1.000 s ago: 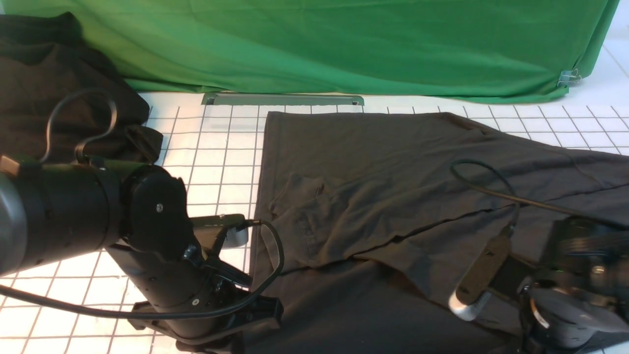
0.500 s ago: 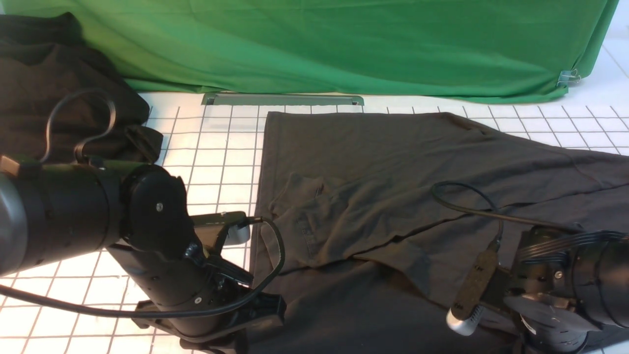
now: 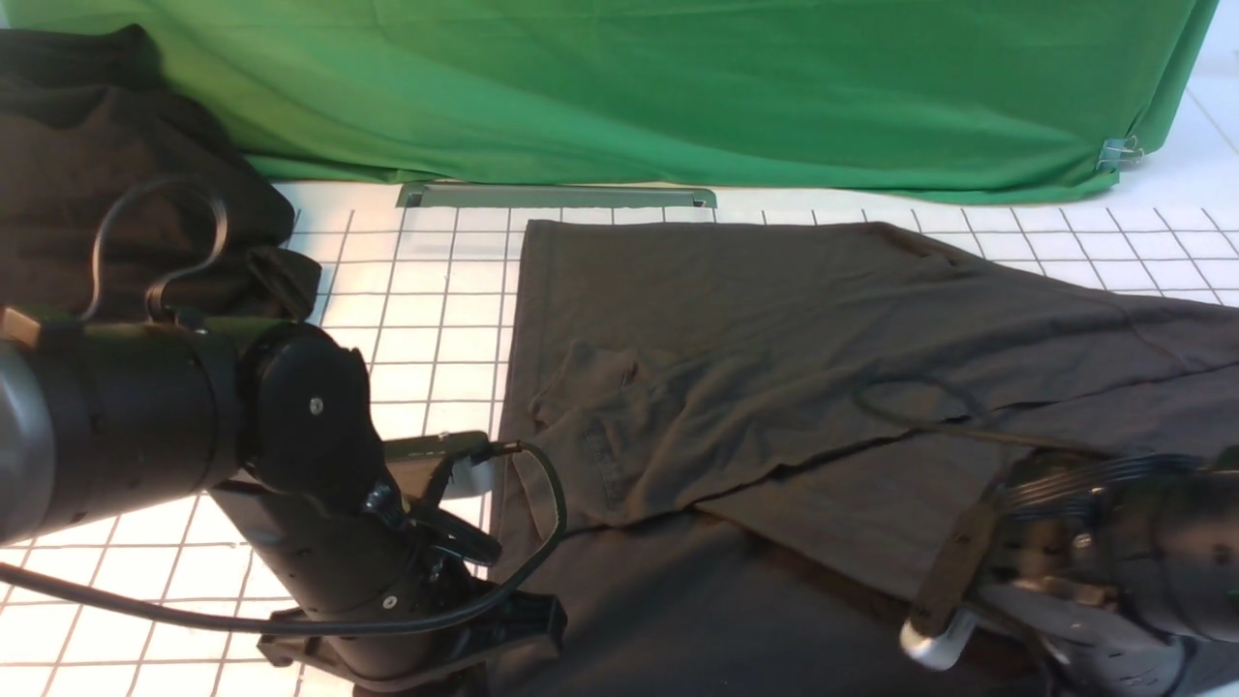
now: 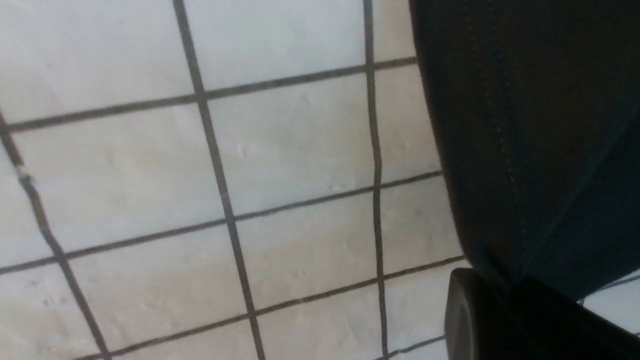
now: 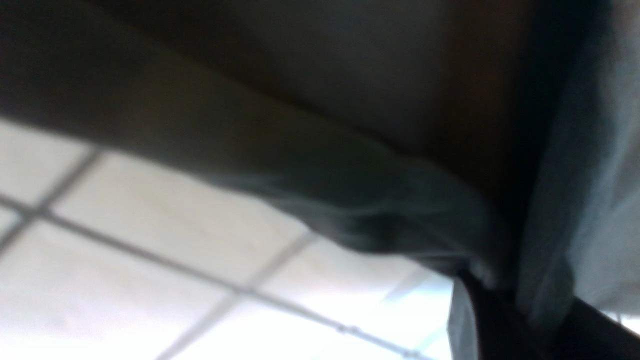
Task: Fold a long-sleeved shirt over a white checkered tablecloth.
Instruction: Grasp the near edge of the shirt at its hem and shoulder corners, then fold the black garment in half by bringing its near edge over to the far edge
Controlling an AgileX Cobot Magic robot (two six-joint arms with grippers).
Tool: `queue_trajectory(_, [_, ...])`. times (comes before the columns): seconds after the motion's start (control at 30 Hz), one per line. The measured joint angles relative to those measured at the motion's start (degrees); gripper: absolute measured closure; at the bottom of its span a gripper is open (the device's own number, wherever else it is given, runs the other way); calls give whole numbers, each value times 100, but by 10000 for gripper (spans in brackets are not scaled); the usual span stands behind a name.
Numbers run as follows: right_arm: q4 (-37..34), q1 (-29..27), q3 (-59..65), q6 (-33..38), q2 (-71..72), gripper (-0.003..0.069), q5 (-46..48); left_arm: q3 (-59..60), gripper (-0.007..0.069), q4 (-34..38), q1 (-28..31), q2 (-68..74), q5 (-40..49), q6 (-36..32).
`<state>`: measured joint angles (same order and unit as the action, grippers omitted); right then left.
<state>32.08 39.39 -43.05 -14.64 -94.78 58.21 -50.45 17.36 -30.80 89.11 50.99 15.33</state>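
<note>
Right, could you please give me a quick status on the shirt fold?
Both shut on long-sleeved shirt: left gripper, right gripper. Shirt spread on white checkered tablecloth. Dark cloth heap far left, apart.

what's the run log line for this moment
left gripper: shut on long-sleeved shirt near edge | right gripper: shut on same edge | shirt: spread on white checkered tablecloth | black cloth heap: far left

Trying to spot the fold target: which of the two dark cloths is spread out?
The charcoal long-sleeved shirt, centre-right on the checkered tablecloth; the blacker heap at far left is bunched up.
</note>
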Motion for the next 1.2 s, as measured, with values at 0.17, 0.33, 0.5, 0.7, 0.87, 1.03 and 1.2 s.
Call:
queue_trajectory(0.17, [-250,0,520,-159,932,626,259,0,607,43,-221,-366,362,-20])
queue_trajectory(0.33, [-671,0,1202,-174,1704,627,378,0,607,146,-886,-623,575,117])
queue_trajectory(0.5, [-814,0,1170,-151,2419,627,681,4,607,140,-1420,-630,630,395])
queue_trajectory(0.7, [-699,0,757,41,2854,630,1019,-173,607,154,-1009,-630,652,397])
queue_trajectory(0.87, [-439,-221,153,65,2685,630,427,-538,607,328,-64,-630,212,15])
queue_trajectory(1.03, [-401,-910,-422,251,2232,630,-230,-708,607,939,719,-418,-417,-612])
queue_trajectory(1.2, [-751,-1968,-1357,921,1421,630,-999,-1248,607,1844,1352,264,-447,-1476])
